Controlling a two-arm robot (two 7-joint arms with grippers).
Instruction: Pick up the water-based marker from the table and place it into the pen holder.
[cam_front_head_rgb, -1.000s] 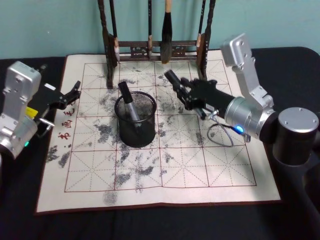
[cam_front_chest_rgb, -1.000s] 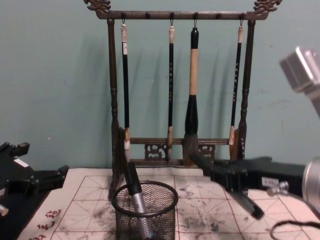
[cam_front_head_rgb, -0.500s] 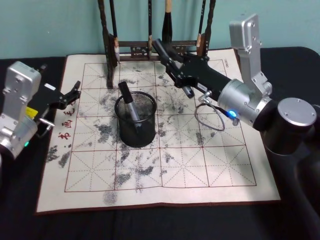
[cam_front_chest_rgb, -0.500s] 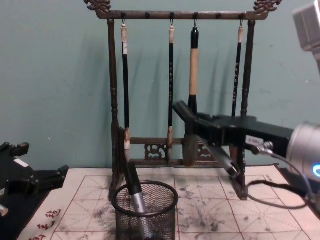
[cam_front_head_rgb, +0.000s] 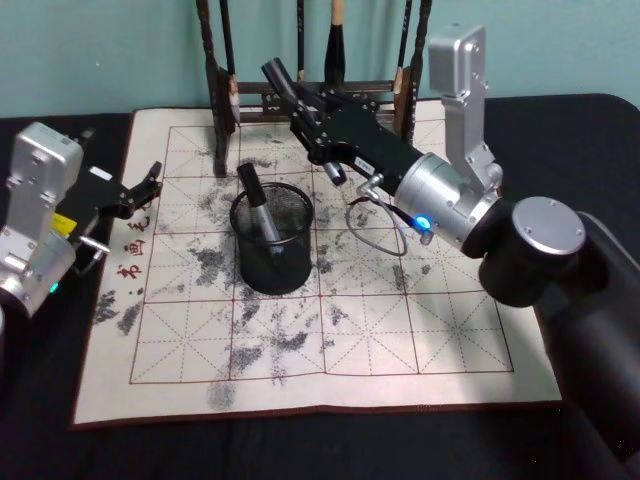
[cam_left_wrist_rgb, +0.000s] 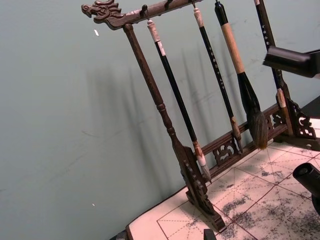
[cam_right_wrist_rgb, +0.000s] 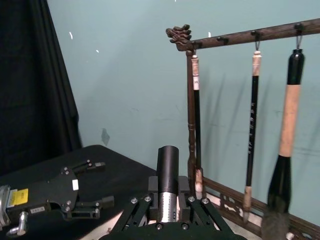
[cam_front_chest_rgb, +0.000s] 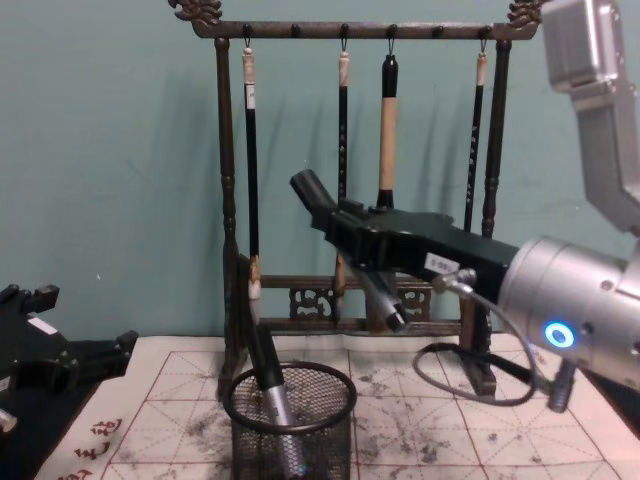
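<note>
Head view: clamped on the water-based marker (cam_front_head_rgb: 278, 78) with the right gripper (cam_front_head_rgb: 300, 100), aloft behind the pen holder (cam_front_head_rgb: 272, 265), close before the brush rack (cam_front_head_rgb: 215, 90); parked left gripper (cam_front_head_rgb: 150, 183) gaping at the left edge of the cloth (cam_front_head_rgb: 400, 340). Chest view: held tilted above the holder's rim, second marker (cam_front_chest_rgb: 270, 385) inside, clear air between.

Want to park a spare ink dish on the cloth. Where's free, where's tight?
Free: cloth from the pen holder forward to the near hem, across to its front right corner. Tight: back strip before the brush rack, where the right gripper holds a marker; left gripper sits at the left border.
</note>
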